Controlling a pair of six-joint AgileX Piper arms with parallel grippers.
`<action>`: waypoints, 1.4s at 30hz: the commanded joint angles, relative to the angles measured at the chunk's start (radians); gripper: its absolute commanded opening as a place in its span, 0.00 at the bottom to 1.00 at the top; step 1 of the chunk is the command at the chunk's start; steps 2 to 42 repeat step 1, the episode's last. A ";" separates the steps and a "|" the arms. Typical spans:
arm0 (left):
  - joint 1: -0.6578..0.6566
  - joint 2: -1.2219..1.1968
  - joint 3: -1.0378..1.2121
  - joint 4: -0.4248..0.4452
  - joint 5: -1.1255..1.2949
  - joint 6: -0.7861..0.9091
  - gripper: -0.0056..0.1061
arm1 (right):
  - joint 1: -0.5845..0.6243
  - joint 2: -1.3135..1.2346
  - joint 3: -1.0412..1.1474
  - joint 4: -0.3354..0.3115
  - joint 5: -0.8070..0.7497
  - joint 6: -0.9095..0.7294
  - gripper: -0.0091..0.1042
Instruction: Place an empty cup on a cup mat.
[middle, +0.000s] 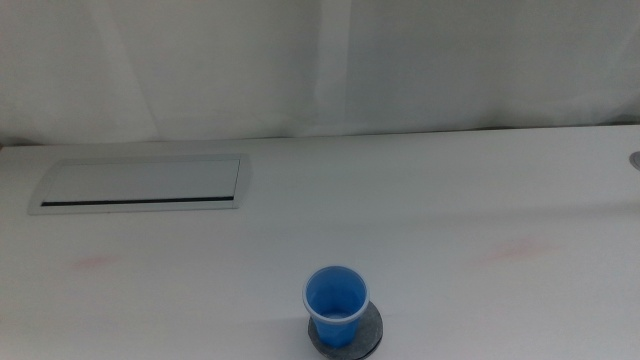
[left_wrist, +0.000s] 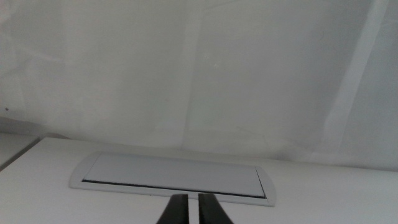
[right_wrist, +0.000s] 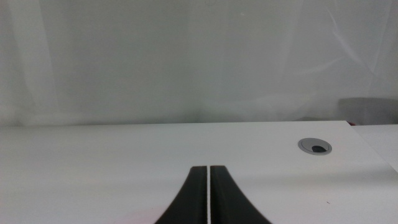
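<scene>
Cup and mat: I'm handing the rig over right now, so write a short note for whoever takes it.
Left gripper: jaws nearly together, empty, facing the white slotted panel.
Right gripper: shut, empty, over bare table near a grey grommet.
The cup stands upright and empty on the cup mat, at the table's near edge.
Done: placement. Left: apparently nothing.
</scene>
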 joint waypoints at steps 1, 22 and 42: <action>0.001 -0.039 0.039 0.000 -0.014 -0.005 0.02 | -0.002 -0.005 0.006 -0.012 -0.009 -0.002 0.07; 0.001 -0.039 0.039 0.000 -0.014 -0.005 0.02 | -0.002 -0.005 0.006 -0.012 -0.009 -0.002 0.07; 0.001 -0.039 0.039 0.000 -0.014 -0.005 0.02 | -0.002 -0.005 0.006 -0.012 -0.009 -0.002 0.07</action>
